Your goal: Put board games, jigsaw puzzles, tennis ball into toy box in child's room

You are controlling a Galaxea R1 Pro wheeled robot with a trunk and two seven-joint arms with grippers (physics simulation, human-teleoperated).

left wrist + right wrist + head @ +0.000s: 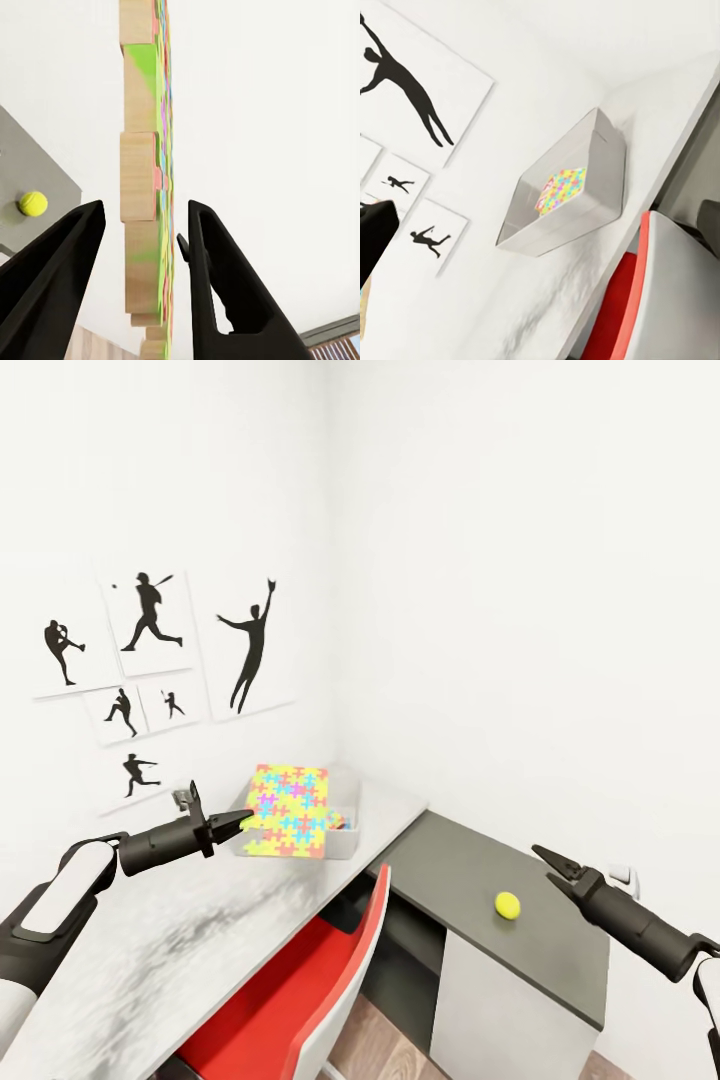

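My left gripper (240, 821) holds a jigsaw puzzle (288, 811) tilted in the air, just in front of the toy box (345, 838). In the left wrist view the jigsaw puzzle (146, 180) runs edge-on between the two black fingers (67, 255), with thin gaps on both sides. The toy box (604, 161) stands on the table (150, 940) by the wall, and another jigsaw puzzle (561, 188) lies flat inside it. The tennis ball (507, 905) rests on the darker low desk part, a little left of my right gripper (545, 857), which hangs empty with its fingers slightly apart. The tennis ball (33, 203) is small and yellow-green. No board games are in sight.
A red and white chair (300, 1000) is pushed under the table between my arms. Black baseball-player pictures (150, 660) hang on the left wall. The room's corner closes in behind the toy box. A white drawer unit (500, 1010) sits under the dark top.
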